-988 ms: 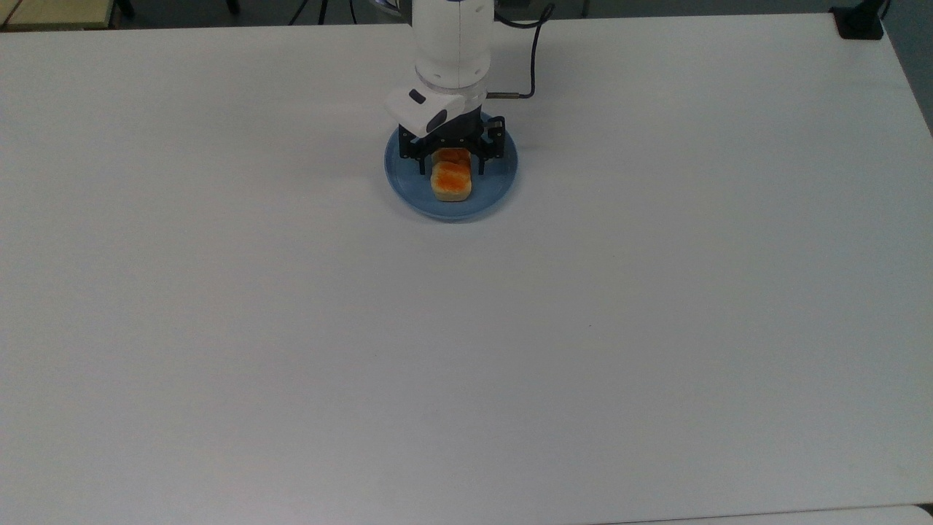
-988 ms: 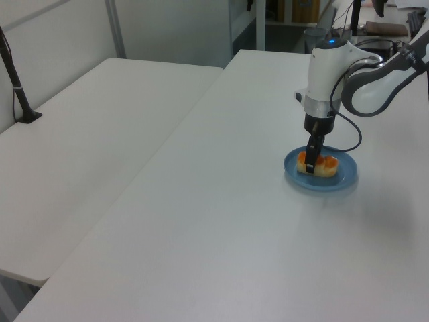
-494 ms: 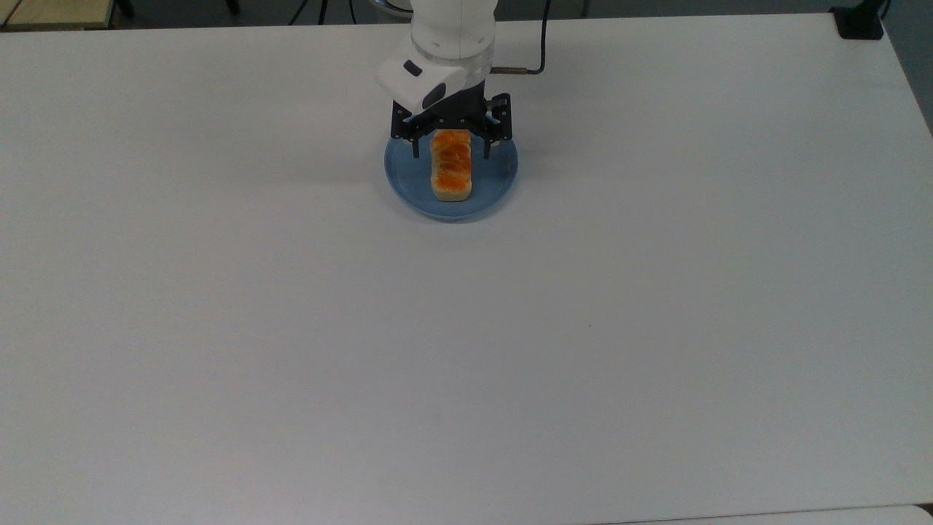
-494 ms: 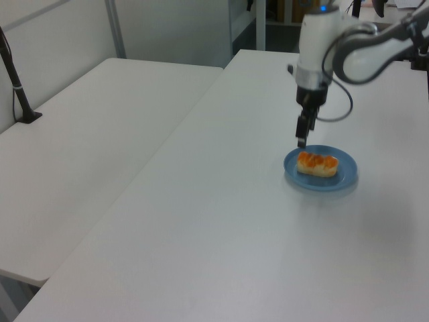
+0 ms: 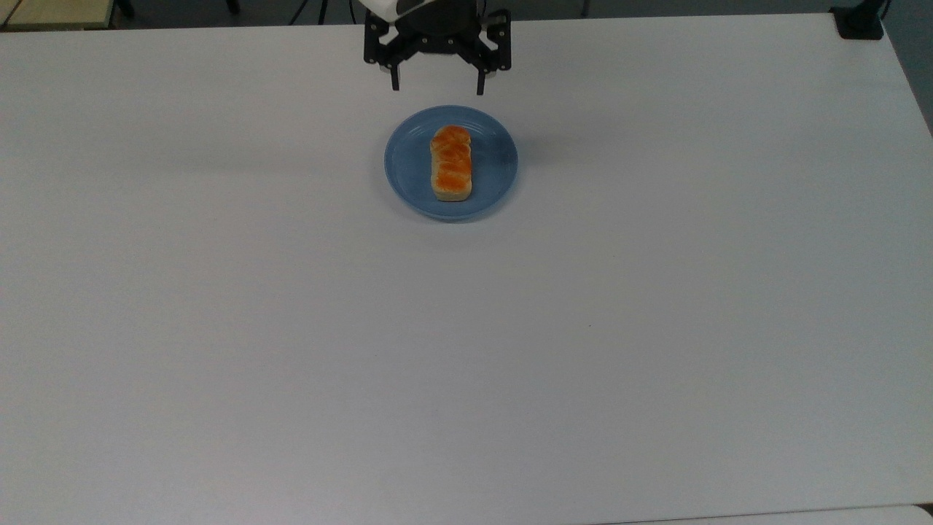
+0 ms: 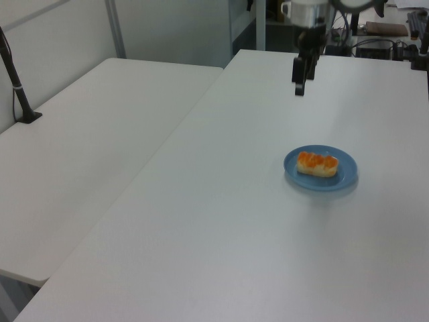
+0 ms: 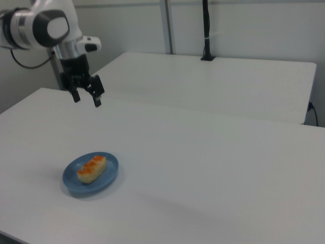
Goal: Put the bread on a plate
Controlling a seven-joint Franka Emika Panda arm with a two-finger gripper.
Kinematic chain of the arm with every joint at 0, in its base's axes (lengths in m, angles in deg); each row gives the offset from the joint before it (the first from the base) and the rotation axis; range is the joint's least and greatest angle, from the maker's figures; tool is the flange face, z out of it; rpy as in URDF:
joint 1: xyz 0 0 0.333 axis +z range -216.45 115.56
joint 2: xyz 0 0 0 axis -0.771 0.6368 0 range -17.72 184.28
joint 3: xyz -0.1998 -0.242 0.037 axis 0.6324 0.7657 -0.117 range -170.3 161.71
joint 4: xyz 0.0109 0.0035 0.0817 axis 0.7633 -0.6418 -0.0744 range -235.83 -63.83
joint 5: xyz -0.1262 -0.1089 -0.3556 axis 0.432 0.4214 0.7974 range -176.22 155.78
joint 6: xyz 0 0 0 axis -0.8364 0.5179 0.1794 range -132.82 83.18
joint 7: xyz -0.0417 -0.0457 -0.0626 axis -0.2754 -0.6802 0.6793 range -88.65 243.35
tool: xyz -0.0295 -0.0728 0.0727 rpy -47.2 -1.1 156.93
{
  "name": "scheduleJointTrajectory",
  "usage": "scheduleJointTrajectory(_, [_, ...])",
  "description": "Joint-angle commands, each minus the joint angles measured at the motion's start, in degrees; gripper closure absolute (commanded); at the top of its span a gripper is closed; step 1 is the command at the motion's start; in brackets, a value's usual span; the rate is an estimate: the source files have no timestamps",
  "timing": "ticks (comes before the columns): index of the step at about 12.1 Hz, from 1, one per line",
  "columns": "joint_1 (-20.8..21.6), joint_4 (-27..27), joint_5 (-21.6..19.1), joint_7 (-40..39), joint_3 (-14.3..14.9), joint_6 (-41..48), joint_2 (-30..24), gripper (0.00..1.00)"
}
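The bread (image 5: pixel 451 162) is lying flat on the blue plate (image 5: pixel 496 179), right in the middle of it. The plate is sitting on the big white surface (image 5: pixel 466 328). The robot's hand (image 5: pixel 437 86) is hanging up in the air above the surface, well apart from the plate, near the top view's upper edge. Its two black fingers (image 5: pixel 395 79) are spread wide and are holding nothing. In the right view, the hand (image 7: pixel 86 99) is showing up and to the left of the plate (image 7: pixel 109 179), pointing down.
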Motion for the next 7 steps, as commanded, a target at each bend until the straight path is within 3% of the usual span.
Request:
scheduleJointTrajectory(1, [-0.2, 6.9, 0.8, 0.3, 0.6, 7.4, 0.0, 0.0])
scheduleJointTrajectory(7, [-2.3, 8.1, 0.5, -1.3, 0.6, 9.0, -0.9, 0.0])
